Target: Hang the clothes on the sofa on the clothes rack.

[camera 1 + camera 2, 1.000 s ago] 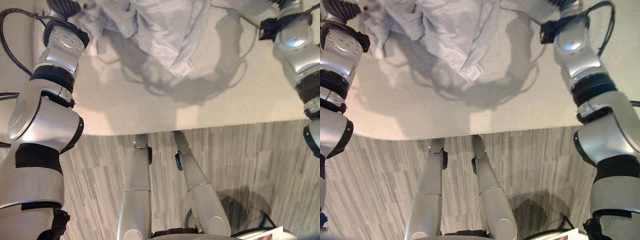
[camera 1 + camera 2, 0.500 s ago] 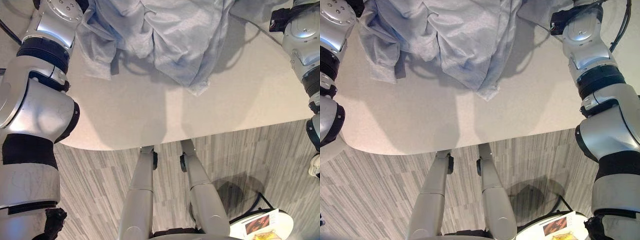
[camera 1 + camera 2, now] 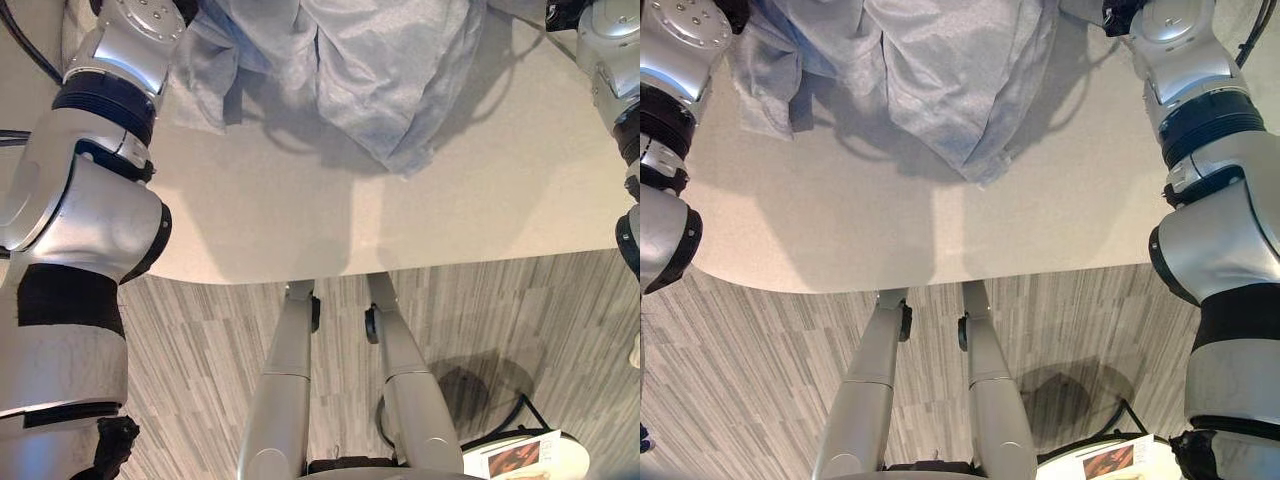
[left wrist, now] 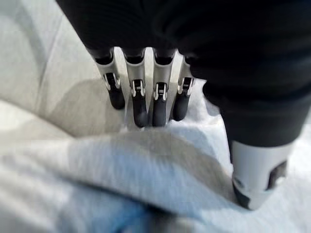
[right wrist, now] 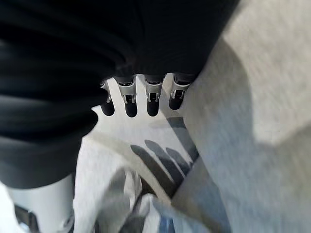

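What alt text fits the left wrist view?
The left hand hovers over pale blue cloth on a beige sofa, fingers straight and pointing down at it, thumb apart beside the cloth.

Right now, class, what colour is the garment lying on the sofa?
Pale blue-grey garment on the sofa, plain; clearest in the right eye view.

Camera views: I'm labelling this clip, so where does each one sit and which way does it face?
Left eye, right eye: head stereo pair, looking down on the pale sofa and the grey garment; both arms show.
Left wrist: along the left hand, fingers straight above the garment.
Right wrist: along the right hand, fingers straight over cloth.
Shared: all four see the garment.
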